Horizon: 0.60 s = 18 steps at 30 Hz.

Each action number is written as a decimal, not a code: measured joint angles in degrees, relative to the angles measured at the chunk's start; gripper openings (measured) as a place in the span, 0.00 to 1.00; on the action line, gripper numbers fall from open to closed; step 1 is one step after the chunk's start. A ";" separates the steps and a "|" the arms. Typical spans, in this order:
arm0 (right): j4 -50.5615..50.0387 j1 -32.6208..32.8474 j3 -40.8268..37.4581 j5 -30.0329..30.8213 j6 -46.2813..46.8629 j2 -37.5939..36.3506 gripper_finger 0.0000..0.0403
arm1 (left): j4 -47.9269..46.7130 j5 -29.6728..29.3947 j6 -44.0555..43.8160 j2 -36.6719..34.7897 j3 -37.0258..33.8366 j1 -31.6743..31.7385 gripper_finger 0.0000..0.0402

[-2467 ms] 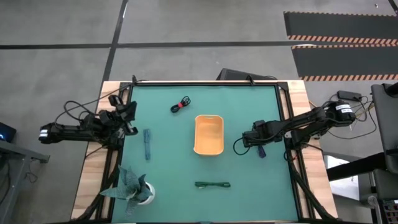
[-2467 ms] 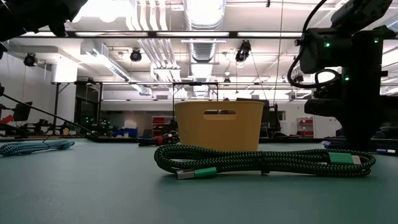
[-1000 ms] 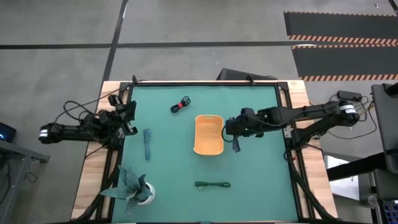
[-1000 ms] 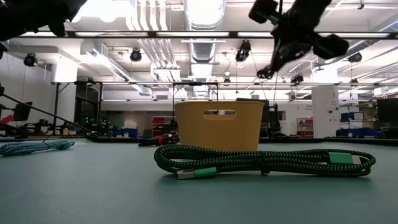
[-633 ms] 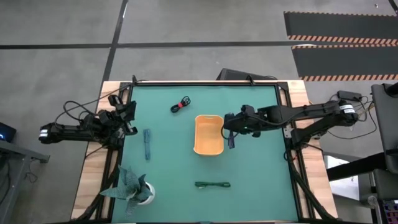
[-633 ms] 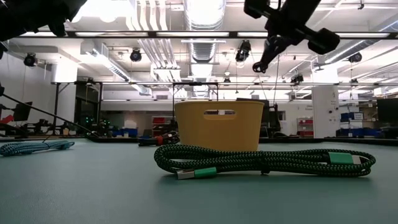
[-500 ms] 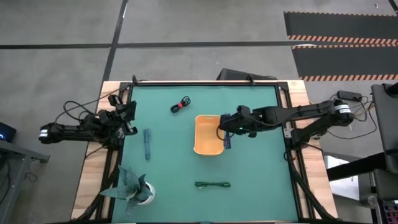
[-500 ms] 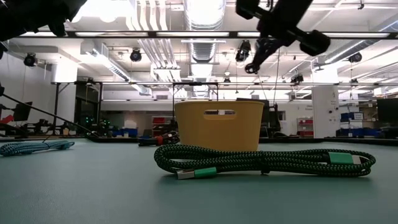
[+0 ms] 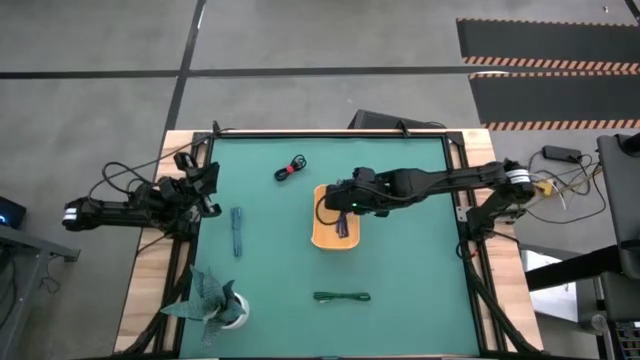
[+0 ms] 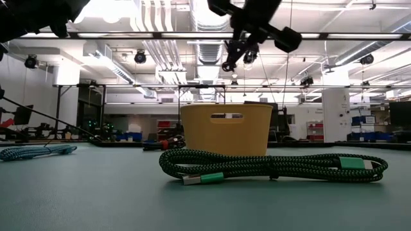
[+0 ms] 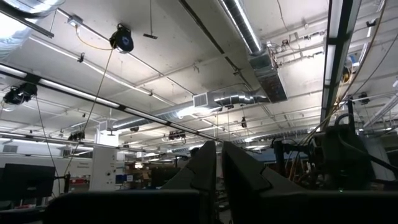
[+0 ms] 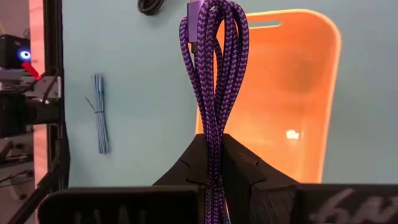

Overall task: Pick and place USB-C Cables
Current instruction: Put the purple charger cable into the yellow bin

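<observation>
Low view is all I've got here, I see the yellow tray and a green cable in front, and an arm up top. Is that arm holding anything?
Observer: Yes. The right gripper is shut on the purple cable, which hangs in loops from its fingers.
Operator: Is it over the tray?
Observer: From above, the right gripper is over the orange tray, with the cable dangling above its inside.
Operator: Is the tray empty?
Observer: No cable lies in the part of it that shows.
Operator: And the other arm?
Observer: The left gripper waits, shut, at the table's left edge, near the light blue cable.
</observation>
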 joint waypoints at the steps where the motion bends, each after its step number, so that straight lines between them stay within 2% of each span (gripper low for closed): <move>1: -0.81 -0.07 1.11 -0.01 0.00 0.93 0.03 | 0.00 0.00 0.00 0.00 0.00 -0.01 0.03; 18: -14.09 -1.11 16.07 -0.98 1.62 11.42 0.03 | -0.03 0.00 0.00 0.07 -0.61 -0.01 0.03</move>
